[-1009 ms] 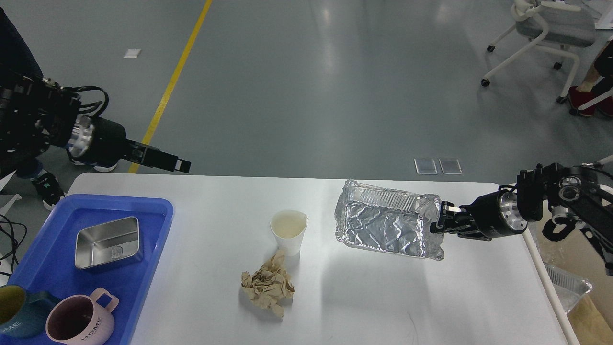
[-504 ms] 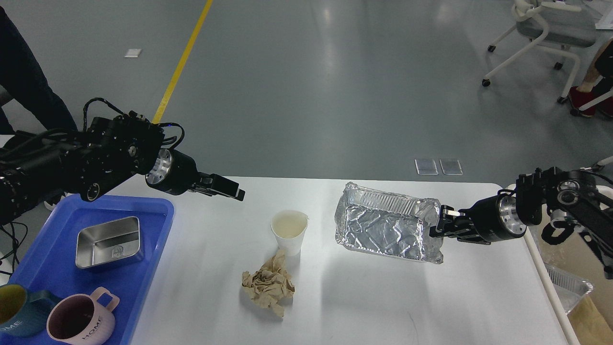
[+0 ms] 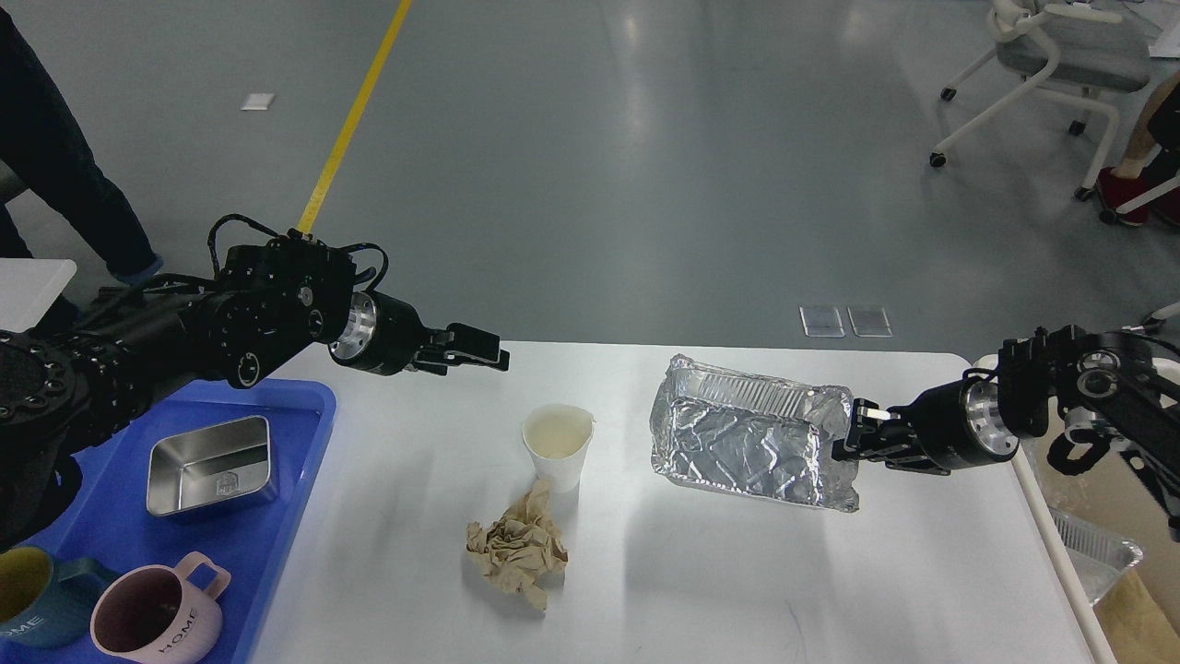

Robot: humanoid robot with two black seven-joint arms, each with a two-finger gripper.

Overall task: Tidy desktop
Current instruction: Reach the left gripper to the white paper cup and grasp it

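While the right gripper point(image 3: 853, 433), fingers clamped on a foil tray point(image 3: 747, 443), holds it above the white desk point(image 3: 830, 572), a paper cup point(image 3: 556, 444) and crumpled paper point(image 3: 516, 549) remain uncleared; left fingers' state unclear.

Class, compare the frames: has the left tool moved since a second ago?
Yes. The left tool has swung rightward, from near the blue tray's far corner to above and left of the paper cup.
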